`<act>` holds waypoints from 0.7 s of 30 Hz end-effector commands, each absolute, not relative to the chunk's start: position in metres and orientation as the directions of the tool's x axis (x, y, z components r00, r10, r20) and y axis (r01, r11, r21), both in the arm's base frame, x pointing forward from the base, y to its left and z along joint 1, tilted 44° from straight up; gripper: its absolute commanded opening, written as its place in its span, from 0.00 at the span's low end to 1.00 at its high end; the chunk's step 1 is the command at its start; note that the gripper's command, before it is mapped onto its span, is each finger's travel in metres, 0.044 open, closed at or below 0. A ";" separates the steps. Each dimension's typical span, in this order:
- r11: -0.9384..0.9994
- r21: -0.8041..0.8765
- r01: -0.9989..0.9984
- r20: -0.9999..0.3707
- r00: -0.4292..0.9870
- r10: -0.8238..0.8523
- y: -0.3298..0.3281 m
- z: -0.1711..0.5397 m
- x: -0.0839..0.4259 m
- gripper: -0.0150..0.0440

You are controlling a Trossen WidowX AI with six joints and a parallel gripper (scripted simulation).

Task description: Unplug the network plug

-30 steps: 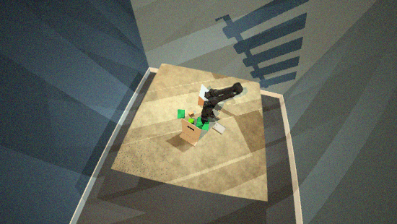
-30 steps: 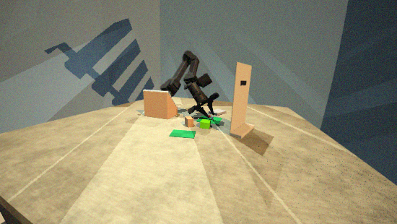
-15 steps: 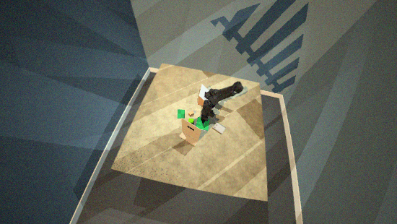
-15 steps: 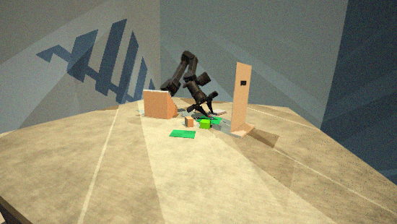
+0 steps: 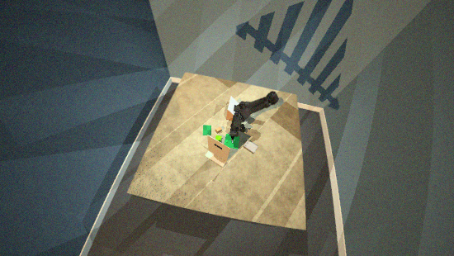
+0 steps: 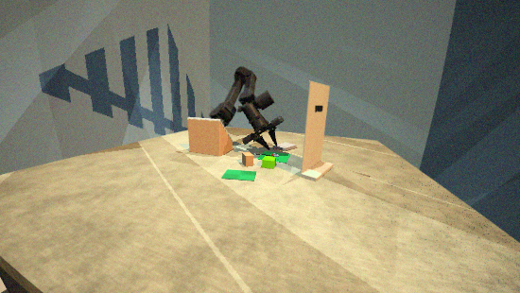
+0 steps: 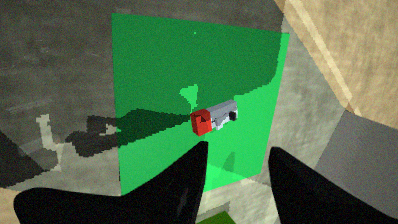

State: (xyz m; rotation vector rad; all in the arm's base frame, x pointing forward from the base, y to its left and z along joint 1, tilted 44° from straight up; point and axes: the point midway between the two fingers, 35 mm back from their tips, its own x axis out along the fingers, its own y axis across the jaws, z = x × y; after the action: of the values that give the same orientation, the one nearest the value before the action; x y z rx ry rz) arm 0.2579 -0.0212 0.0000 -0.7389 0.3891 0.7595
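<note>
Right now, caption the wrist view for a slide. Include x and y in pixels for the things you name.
Open fingers [image 6: 272,148] beside the red-and-grey plug [image 7: 214,118], which lies unplugged within the green square [image 7: 155,65] [image 6: 285,157].

we look down from high over the whole desk, across it from a low side, and closely from the wrist; all three share the larger green square.
</note>
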 end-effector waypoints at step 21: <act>0.485 -0.464 -0.741 -0.569 0.669 0.478 -0.038 0.013 0.256 0.52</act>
State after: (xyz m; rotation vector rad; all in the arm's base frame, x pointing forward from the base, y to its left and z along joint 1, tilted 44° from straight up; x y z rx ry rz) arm 0.2556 -0.0364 0.0095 -0.7413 0.3989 0.7642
